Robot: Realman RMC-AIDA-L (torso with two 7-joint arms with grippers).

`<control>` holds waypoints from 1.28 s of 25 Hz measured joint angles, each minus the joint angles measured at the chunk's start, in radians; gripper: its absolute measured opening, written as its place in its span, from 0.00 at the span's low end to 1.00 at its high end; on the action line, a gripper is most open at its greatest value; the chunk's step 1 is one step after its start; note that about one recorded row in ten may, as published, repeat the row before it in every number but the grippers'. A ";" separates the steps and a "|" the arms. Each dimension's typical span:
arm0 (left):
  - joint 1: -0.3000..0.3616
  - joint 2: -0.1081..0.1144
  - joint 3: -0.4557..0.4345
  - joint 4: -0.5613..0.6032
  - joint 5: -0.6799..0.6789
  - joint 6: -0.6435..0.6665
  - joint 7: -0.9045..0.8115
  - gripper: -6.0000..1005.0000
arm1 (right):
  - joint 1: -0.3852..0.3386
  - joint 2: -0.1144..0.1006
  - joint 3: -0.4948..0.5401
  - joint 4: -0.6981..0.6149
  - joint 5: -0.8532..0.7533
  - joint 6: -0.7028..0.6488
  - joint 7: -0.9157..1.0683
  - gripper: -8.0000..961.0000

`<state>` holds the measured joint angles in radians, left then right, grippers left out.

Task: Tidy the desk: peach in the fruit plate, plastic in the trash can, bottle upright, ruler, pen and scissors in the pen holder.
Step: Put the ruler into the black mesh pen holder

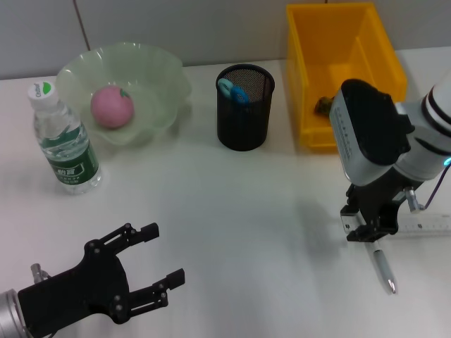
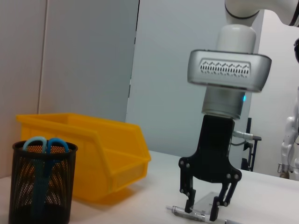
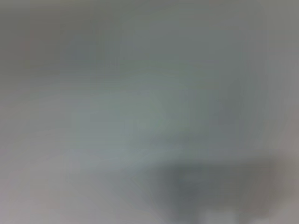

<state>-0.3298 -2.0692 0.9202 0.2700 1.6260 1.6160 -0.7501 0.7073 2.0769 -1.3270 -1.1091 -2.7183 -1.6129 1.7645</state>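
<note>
One slim, stiff, slippery pen (image 1: 381, 268) lies on the counter (image 1: 246, 211); right hand (image 2: 204, 209), fingers narrowly parted, straddles the ruler.

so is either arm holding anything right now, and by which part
Nothing is lifted. The right end effector is down over the pen on the table, fingers straddling the ruler's end; whether they have closed cannot be told. The left end effector is open and empty.

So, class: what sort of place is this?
Probably a staged desk in a robot lab: a white tabletop with a black mesh pen holder, a yellow plastic bin, and two robot arms.
</note>
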 joint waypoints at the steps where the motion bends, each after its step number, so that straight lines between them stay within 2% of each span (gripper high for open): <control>1: 0.000 0.000 0.000 0.000 0.000 0.001 0.000 0.83 | 0.000 0.000 0.005 -0.013 0.003 -0.011 0.004 0.41; 11: 0.000 0.003 -0.005 0.009 0.000 0.033 0.000 0.83 | 0.004 0.000 0.084 -0.203 0.127 -0.152 0.065 0.40; 19: 0.001 0.002 -0.001 0.017 0.000 0.037 0.000 0.83 | -0.009 -0.002 0.251 -0.261 0.372 -0.179 0.090 0.40; 26: 0.001 0.002 -0.004 0.017 0.000 0.042 0.009 0.83 | -0.067 -0.001 0.364 -0.230 0.629 -0.073 0.072 0.40; 32: 0.002 0.000 -0.006 0.028 0.000 0.047 0.012 0.83 | -0.117 0.000 0.409 -0.114 0.864 0.077 -0.012 0.41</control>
<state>-0.3281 -2.0693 0.9144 0.2985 1.6260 1.6629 -0.7383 0.5907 2.0770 -0.9182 -1.2232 -1.8540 -1.5362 1.7523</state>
